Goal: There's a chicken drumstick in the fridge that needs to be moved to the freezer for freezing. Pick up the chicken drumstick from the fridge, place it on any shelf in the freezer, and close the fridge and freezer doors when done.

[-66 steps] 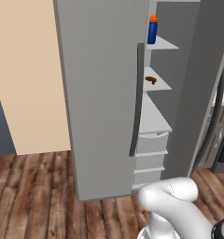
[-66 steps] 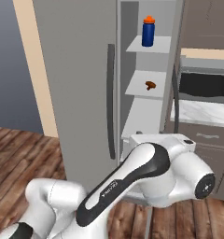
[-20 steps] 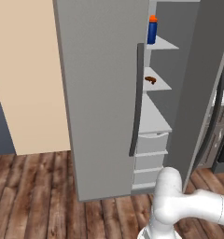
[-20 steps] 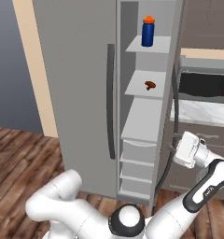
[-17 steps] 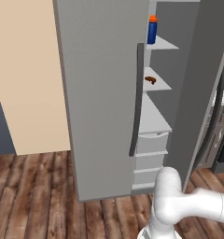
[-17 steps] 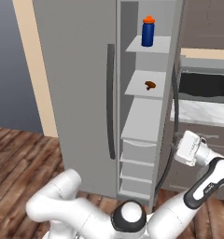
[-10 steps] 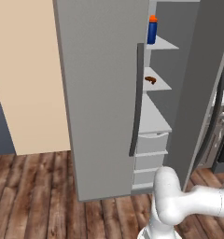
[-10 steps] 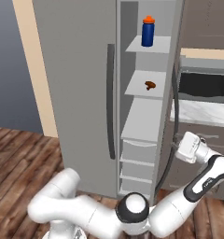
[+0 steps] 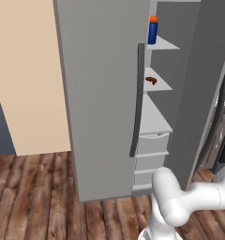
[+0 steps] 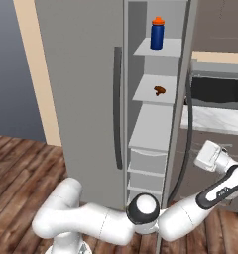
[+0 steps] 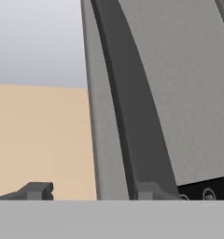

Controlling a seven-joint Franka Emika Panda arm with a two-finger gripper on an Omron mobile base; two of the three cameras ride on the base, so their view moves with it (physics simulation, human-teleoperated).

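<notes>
We saw the chicken drumstick (image 10: 159,90), a small dark reddish-brown lump, lying on the second pale grey shelf (image 10: 151,95) of the narrow freezer (image 10: 141,30), whose door (image 9: 203,89) stood open; the wide fridge door (image 9: 102,93) was closed.

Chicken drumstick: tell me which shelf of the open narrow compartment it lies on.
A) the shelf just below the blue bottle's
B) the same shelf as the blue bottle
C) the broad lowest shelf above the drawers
A: the chicken drumstick lies alone on the shelf directly beneath the one carrying the blue bottle.
</notes>
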